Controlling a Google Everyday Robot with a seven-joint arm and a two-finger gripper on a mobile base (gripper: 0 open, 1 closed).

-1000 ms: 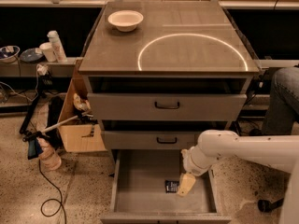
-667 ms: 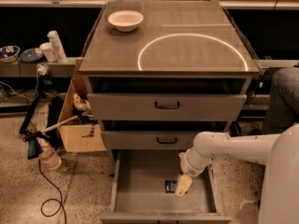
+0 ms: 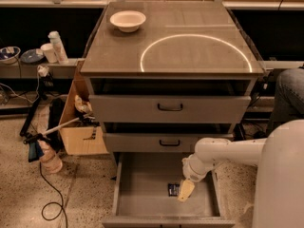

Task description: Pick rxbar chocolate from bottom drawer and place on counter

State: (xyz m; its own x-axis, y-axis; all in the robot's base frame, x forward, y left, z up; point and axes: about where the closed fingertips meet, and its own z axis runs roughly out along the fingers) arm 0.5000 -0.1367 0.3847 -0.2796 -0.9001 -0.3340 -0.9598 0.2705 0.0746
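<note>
The rxbar chocolate (image 3: pixel 173 189) lies flat on the floor of the open bottom drawer (image 3: pixel 142 198), right of its middle. My gripper (image 3: pixel 185 191) hangs down into the drawer from the white arm on the right, its pale fingers right beside the bar's right end, touching or nearly so. The counter (image 3: pixel 118 51) with its white circle outline is the cabinet top above.
A white bowl (image 3: pixel 127 20) stands at the counter's back left. Two closed drawer fronts (image 3: pixel 169 108) with black handles sit above the open drawer. A cardboard box (image 3: pixel 83 127), cables and a spray bottle (image 3: pixel 46 156) are on the floor to the left.
My arm has come nearer the camera and fills more of the right side. The gripper stays beside the bar in the drawer, slightly lower and nearer it.
</note>
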